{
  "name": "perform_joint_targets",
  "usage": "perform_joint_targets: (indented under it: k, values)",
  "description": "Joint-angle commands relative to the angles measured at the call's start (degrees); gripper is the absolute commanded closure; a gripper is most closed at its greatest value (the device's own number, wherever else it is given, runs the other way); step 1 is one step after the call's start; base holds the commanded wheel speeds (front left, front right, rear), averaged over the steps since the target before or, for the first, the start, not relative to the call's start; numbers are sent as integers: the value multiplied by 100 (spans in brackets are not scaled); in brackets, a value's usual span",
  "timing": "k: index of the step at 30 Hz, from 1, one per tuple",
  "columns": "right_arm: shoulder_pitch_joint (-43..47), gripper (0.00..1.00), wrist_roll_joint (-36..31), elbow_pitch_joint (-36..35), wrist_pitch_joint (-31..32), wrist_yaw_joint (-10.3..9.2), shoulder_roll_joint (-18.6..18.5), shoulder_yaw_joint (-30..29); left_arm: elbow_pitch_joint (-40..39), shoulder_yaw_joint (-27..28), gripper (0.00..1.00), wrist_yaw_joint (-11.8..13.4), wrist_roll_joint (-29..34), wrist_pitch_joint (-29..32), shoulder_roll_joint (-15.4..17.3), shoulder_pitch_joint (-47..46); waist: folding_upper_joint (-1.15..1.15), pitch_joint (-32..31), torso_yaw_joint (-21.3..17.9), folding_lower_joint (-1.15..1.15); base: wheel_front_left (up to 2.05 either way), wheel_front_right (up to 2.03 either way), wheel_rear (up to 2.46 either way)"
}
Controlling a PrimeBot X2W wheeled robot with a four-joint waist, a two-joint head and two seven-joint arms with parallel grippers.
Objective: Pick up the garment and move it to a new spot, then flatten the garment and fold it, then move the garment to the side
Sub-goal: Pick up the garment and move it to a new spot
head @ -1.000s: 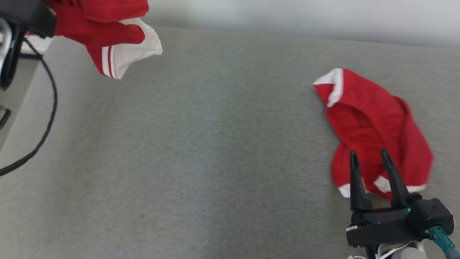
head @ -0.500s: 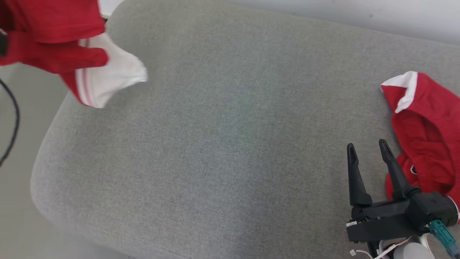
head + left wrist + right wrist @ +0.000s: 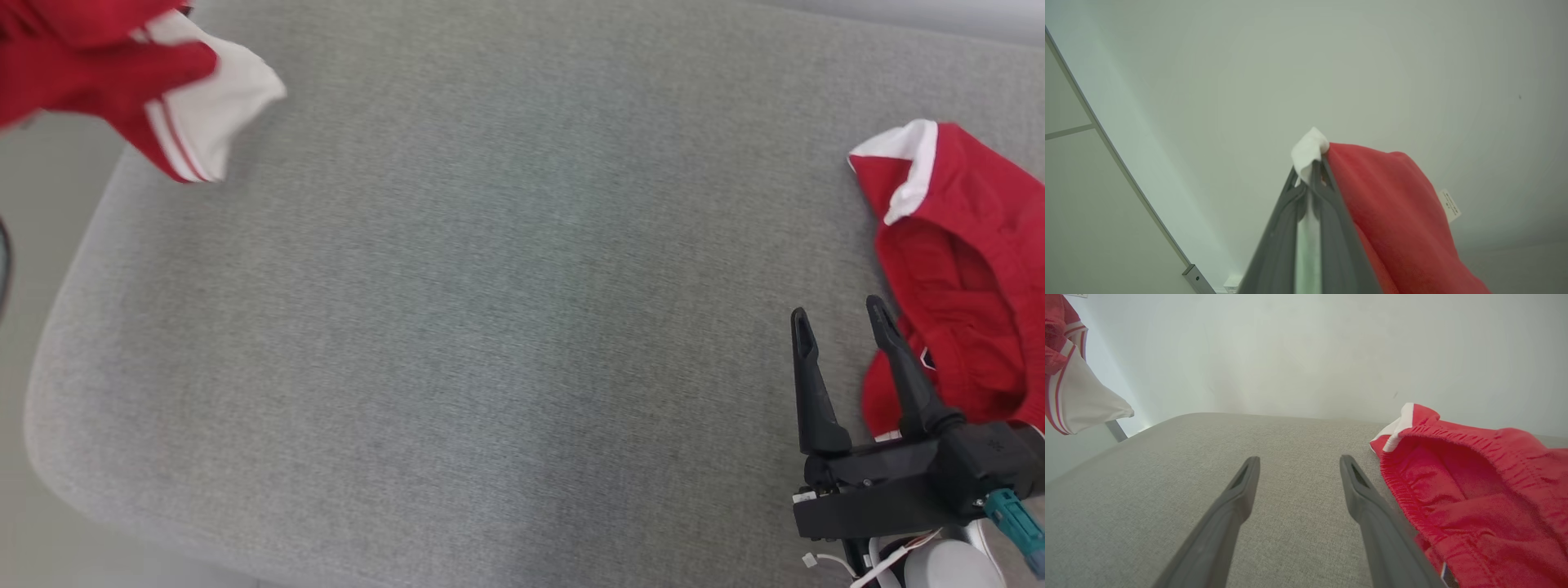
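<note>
The garment is red knitted cloth with white trim. I judge it light, soft and limp: it will hang, swing and fold on itself, but it should not slip out of a firm pinch. Good places to take it are the seamed edges, such as the white cuff or the hem, where the cloth is thicker and you catch a border and not a bunch.

It hangs in the upper left corner of the head view, over the left edge of the grey cushion. The left gripper holds it. In the left wrist view its two fingers are pressed together on a white edge at their tips, and the red cloth falls to the right of them.

Your right gripper is at the lower right of the head view, fingers spread wide and empty, well apart from the hanging garment. The red shorts lie crumpled just beside it; I cannot tell if they touch.
</note>
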Motion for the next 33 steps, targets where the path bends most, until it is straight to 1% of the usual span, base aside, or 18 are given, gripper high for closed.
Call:
perform_joint_targets:
  k: [1,6,7,8,12,16,20,23,24,25,27,33]
  values:
    - [-38,0,-37,-62,36,20,-47,21,62,83,100,-5,-43,-19,-106,223,0,147,-158,0,0,0,0]
    - [-88,0,-87,-235,152,20,-107,70,312,292,100,-35,-41,-20,-448,759,0,283,-301,0,0,0,0]
    - [-88,0,-87,-235,152,20,-107,70,312,292,100,-35,-41,-20,-448,759,0,283,-301,0,0,0,0]
    - [-97,0,-97,-273,178,20,-124,76,391,333,100,-67,-49,-20,-523,863,0,307,-323,0,0,0,0]
    - [-101,0,-115,-405,271,20,-179,146,775,504,100,-134,19,-20,-823,1234,0,376,-414,0,0,0,0]
    - [-103,0,-133,-506,345,20,-199,226,1244,699,100,-252,9,-19,-1091,1549,0,412,-483,0,0,0,0]
    - [-97,0,-163,-589,436,20,-229,305,1641,851,100,-357,24,-20,-1382,1751,0,442,-511,0,0,0,0]
    - [-83,0,-181,-641,487,20,-238,368,1939,947,100,-422,41,-20,-1527,1800,0,457,-511,0,0,0,0]
    - [-84,0,-181,-654,496,20,-241,376,1957,993,65,-426,87,-20,-1538,1765,0,460,-509,0,0,0,0]
    - [-87,0,-180,-663,506,20,-244,387,1939,1049,0,-426,149,-20,-1539,1731,0,460,-504,0,0,0,0]
    - [-73,0,-184,-666,515,20,-225,404,1787,1248,0,-412,239,-20,-1560,1681,0,433,-479,0,0,0,0]
    - [-40,0,-71,-482,367,20,-130,531,1072,1823,0,-419,709,-19,-1455,1747,0,174,-471,0,0,0,0]
